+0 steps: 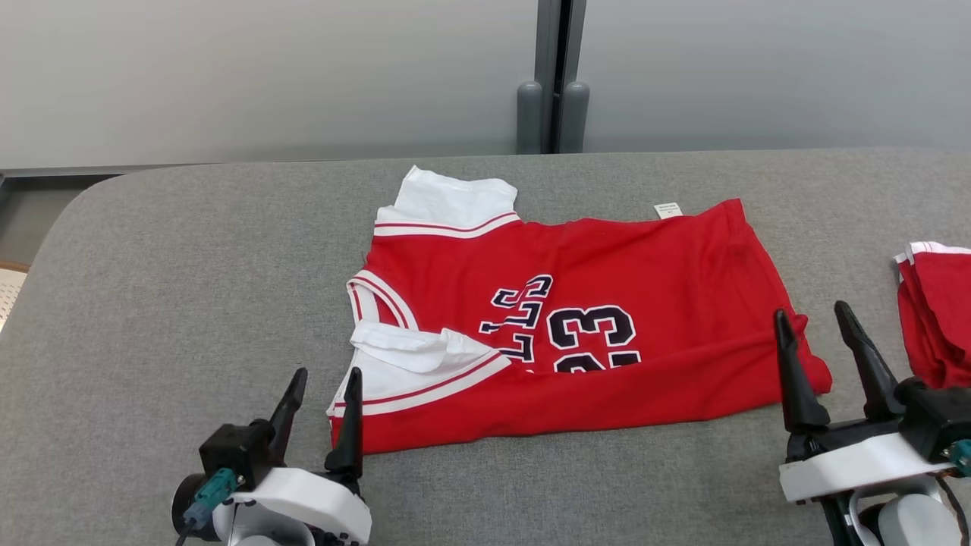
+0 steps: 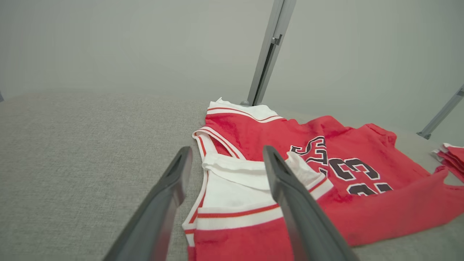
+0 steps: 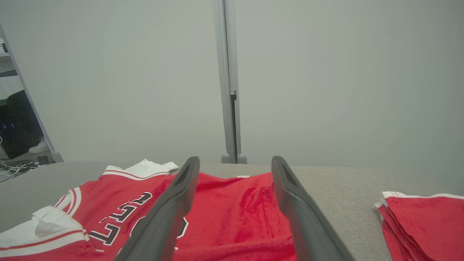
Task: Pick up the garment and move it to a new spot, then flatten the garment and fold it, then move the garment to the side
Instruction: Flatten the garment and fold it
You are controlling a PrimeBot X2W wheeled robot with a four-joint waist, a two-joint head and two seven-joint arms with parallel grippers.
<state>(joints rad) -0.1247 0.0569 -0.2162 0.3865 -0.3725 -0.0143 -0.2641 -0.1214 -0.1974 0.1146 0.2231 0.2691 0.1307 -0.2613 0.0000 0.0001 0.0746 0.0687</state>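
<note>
The jersey (image 1: pixel 607 258) is laid on the counter (image 1: pixel 190 265), near edge folded over. The left claw (image 1: pixel 328 373) and right claw (image 1: pixel 810 309) are held apart at its near corners. If one layer is caught alone, the fold could be dragged askew.

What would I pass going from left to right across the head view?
First the left gripper, then the jersey, then the right gripper, then the folded red pile.
</note>
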